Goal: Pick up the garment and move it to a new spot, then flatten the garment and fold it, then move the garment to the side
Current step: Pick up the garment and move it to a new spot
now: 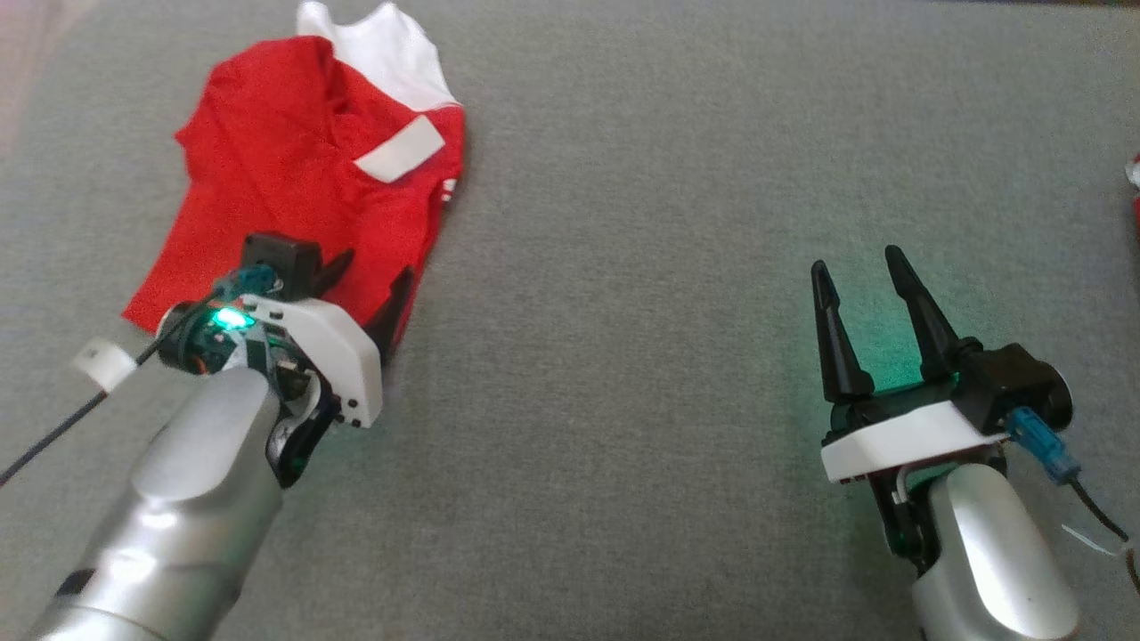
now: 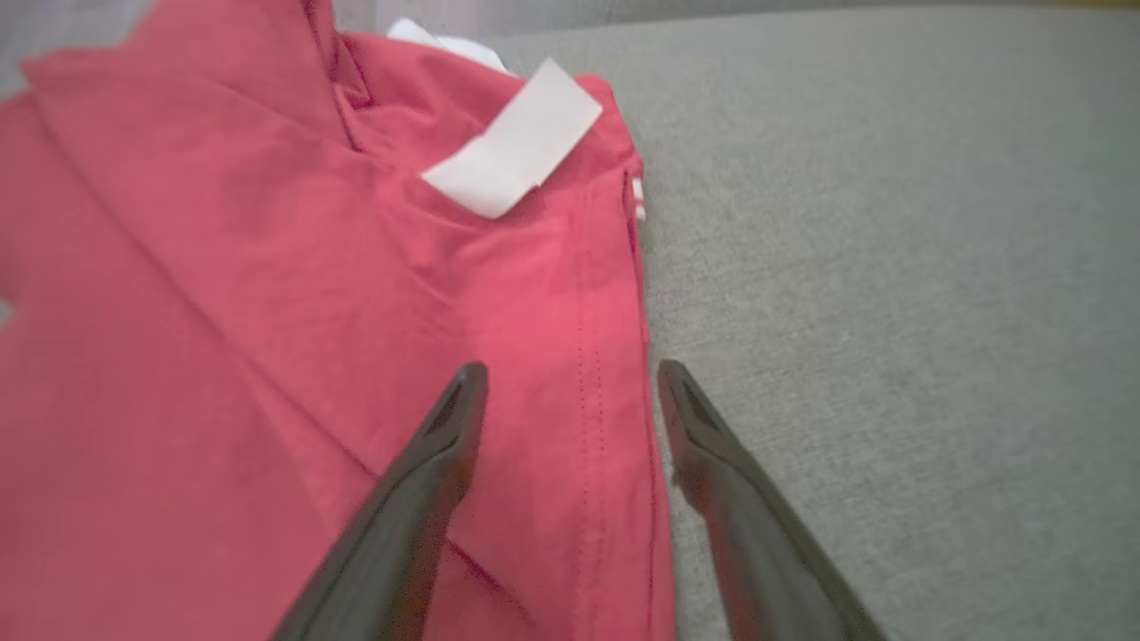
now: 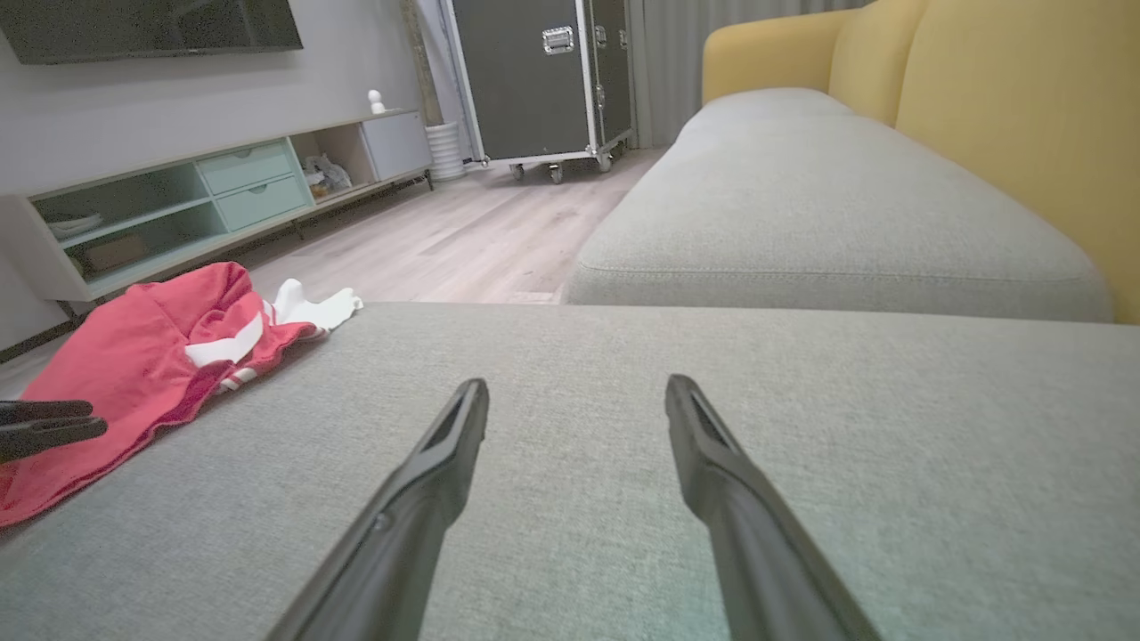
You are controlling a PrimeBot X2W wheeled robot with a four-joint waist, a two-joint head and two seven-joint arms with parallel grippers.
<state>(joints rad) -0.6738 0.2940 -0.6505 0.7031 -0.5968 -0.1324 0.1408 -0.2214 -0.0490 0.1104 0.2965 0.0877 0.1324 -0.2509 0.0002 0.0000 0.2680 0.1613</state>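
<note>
Red garment [image 2: 223, 312] — edge beneath left gripper [image 2: 572, 369] (spread wide).

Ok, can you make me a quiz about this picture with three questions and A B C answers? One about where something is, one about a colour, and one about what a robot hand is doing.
1. Where does the garment lie?
A. in a basket
B. on a wooden table
C. on the grey cushion

2. What colour is most of it?
A. blue
B. red
C. green

3. How is the right gripper?
A. open and empty
B. shut on a sock
C. shut on a cup

Answers:
1 C, grey fabric lies all round it.
2 B, it is red with some white parts.
3 A, its fingers stand apart over bare cushion.
</note>
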